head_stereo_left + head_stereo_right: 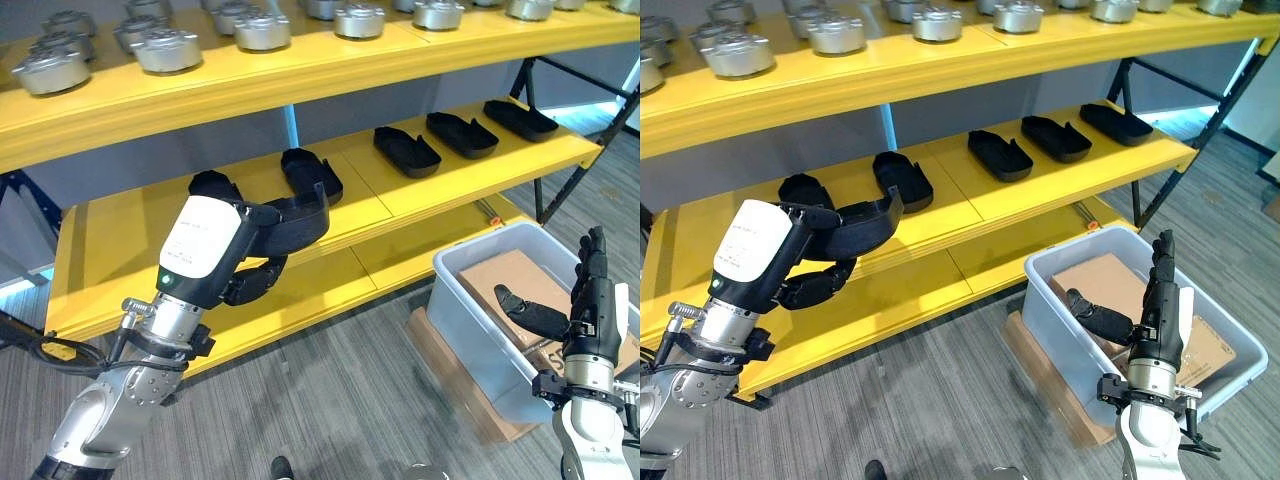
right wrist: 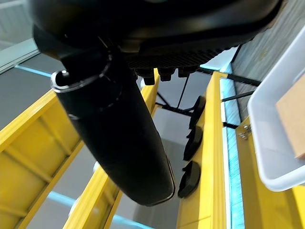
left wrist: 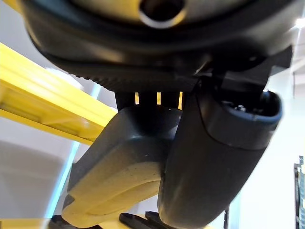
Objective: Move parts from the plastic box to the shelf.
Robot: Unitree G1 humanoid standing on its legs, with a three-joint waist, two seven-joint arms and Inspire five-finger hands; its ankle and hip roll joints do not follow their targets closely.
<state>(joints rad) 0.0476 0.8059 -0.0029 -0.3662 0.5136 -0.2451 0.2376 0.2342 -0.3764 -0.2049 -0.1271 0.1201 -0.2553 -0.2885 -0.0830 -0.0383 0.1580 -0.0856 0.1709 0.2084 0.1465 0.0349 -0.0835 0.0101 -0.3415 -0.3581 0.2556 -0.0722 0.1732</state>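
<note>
You are in the placing step: your left hand (image 1: 262, 262) has its fingers and thumb curled round a black part (image 1: 295, 220) and holds it out over the front of the middle shelf (image 1: 110, 240), between the two black parts already lying there, the one at the back left (image 1: 214, 185) and the one further right (image 1: 312, 173). In the left wrist view the part (image 3: 119, 171) shows clamped beside the thumb, though from so close you cannot tell how squarely it sits in the grip, so treat its angle as uncertain. Three more black parts (image 1: 463, 133) lie in a row along the right stretch of the same shelf, and round metal parts (image 1: 165, 48) line the top shelf (image 1: 300, 85). Your right hand (image 1: 588, 300) stands idle beside the plastic box (image 1: 470, 330), fingers straight and upright with the thumb held out, grasping nothing; the box shows a sheet of brown cardboard (image 1: 515, 280) inside, and whether any parts remain in it you cannot tell from here. The next move, as it looks, calls for carrying the held part to the left, over the bare yellow board left of the row, lowering it until it rests flat, and only then loosening the fingers, keeping clear of the part just behind so you do not nudge it out of line.
</note>
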